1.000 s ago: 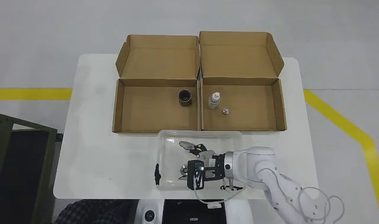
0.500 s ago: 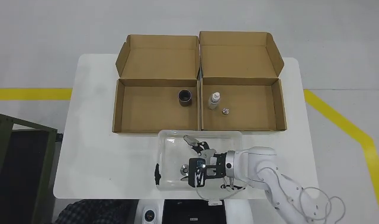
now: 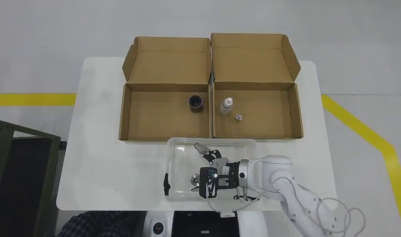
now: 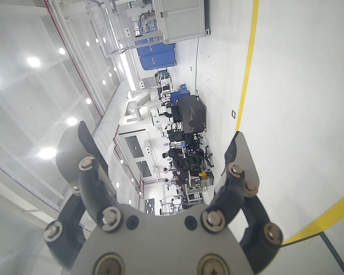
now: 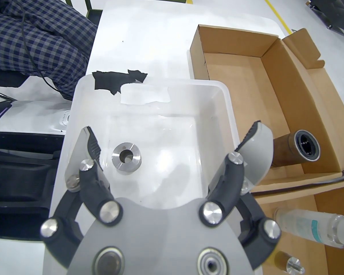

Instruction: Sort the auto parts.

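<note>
My right gripper (image 5: 172,144) is open high over a clear plastic bin (image 5: 226,101), seen from above (image 3: 182,143) at the table's front. A silver metal ring (image 5: 126,157) lies on the bin floor, just ahead of the fingers and closer to the one on the robot's side. The left cardboard box (image 3: 156,115) holds a dark cylindrical bearing (image 3: 196,102), also (image 5: 301,147). In the right box (image 3: 269,115) lie a small clear bottle (image 3: 226,105) and a small metal piece (image 3: 238,117). My left gripper (image 4: 160,141) is open and empty, facing the hall.
Both boxes stand side by side behind the bin with their lids folded back. A torn strip of black tape (image 5: 117,80) sticks to the bin's left end. A dark green cart (image 3: 25,174) stands left of the white table (image 3: 100,143).
The right gripper shifted slightly toward the boxes over the bin between the first and second frame, and has kept still since.
</note>
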Controlling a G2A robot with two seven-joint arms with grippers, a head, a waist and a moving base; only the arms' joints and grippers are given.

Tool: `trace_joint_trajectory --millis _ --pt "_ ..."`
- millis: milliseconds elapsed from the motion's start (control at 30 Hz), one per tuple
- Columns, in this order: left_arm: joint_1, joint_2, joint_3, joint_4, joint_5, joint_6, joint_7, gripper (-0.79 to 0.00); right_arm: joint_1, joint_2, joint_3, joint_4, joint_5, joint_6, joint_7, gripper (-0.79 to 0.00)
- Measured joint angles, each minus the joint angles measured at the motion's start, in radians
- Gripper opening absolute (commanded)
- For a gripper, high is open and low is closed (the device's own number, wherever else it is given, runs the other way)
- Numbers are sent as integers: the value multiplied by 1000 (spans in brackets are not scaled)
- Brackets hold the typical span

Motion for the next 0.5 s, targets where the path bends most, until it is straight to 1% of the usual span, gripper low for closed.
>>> trace_joint_trajectory --millis 100,300,500 --pt "0 0 0 0 0 0 0 0 6 1 -7 2 -40 18 12 0" --pt "0 0 0 0 0 0 0 0 23 2 -13 27 -58 27 8 0" --pt "0 0 0 0 0 0 0 0 33 5 -28 36 -68 -8 16 0"
